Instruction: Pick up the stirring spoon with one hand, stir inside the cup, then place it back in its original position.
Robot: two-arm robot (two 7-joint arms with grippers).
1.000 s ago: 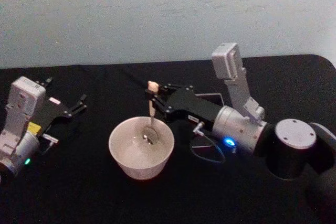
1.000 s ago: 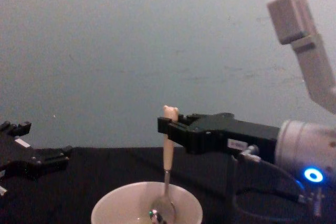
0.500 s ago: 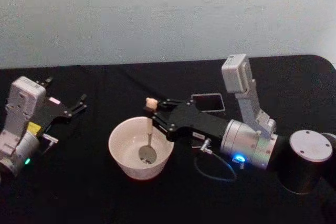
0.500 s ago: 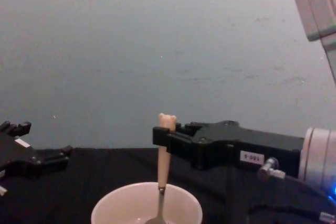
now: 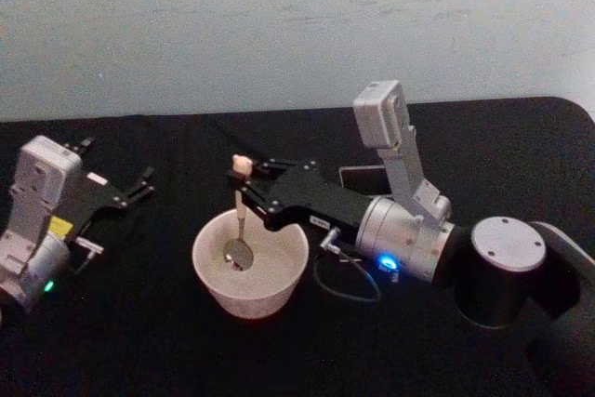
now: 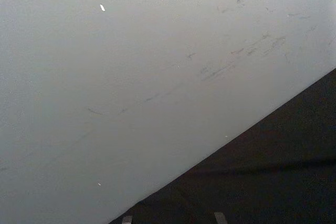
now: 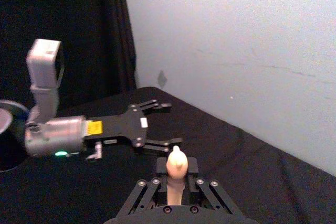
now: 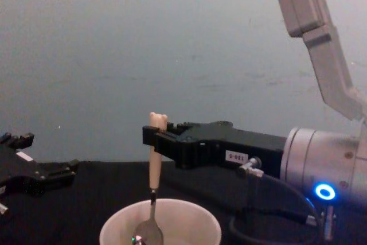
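Fingertips [image 8: 147, 136] of our right gripper [image 5: 244, 181] are clamping shut on the stirring spoon [image 8: 153, 167], pinching its pale handle just below the little eared top, which is poking up above them. We are holding the spoon almost upright, leaning only slightly, with its metal bowl reaching down inside the cup [image 5: 251, 299] and sitting toward the left part of the cup's inside; we cannot tell whether it is touching the bottom. The cup is standing upright on the black table [image 5: 139, 341], a little left of the middle of the work area. Our right arm is stretching in from the right, roughly level above the table, so that its gripper is hanging over the cup's far rim. Behind that arm, a dark square box [image 5: 358, 178] is lying on the table, partly hidden by the arm. Off at the left edge of the table, well apart from the cup, our left gripper [image 5: 116, 157] is resting idle with its fingers spread wide and gripping nothing, pointing away toward the pale wall [image 5: 279, 25] that is running behind the table.
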